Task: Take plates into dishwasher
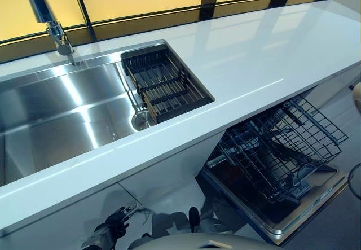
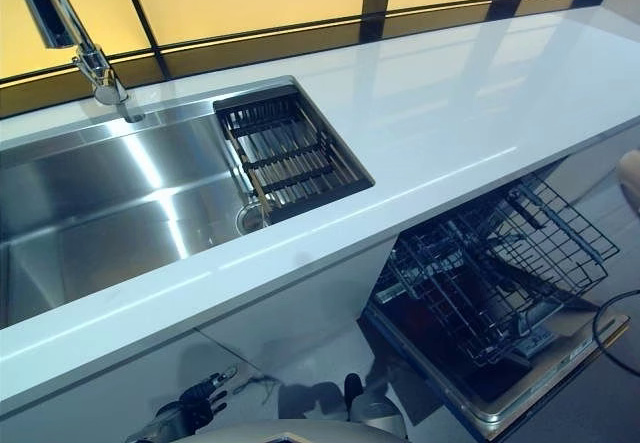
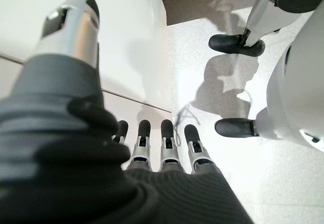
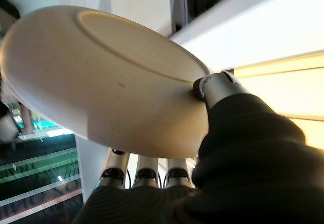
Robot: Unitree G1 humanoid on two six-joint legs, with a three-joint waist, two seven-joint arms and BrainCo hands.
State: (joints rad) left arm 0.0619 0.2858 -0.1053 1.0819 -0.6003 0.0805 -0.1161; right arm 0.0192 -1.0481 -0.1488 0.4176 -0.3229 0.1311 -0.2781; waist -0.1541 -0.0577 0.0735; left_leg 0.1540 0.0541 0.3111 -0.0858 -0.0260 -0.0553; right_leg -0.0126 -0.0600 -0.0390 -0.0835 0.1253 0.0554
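Your right hand pinches the plate by its rim; it may slip or hit the dishwasher rack at four o'clock. Left hand hangs relaxed.

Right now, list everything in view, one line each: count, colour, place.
Plate: one, cream, pinched in the right hand.
Countertop: one, white, runs across the eye views.
Sink: one, steel, set in the countertop's left part.
Faucet: one, chrome, behind the sink.
Drain basket: one, black, at the sink's right end.
Dishwasher rack: one, dark wire, pulled out below the countertop over the open door; no plates visible in it.
Left hand: fingers relaxed, empty, low by the cabinet front.
Right hand: thumb and fingers clamped on the plate.
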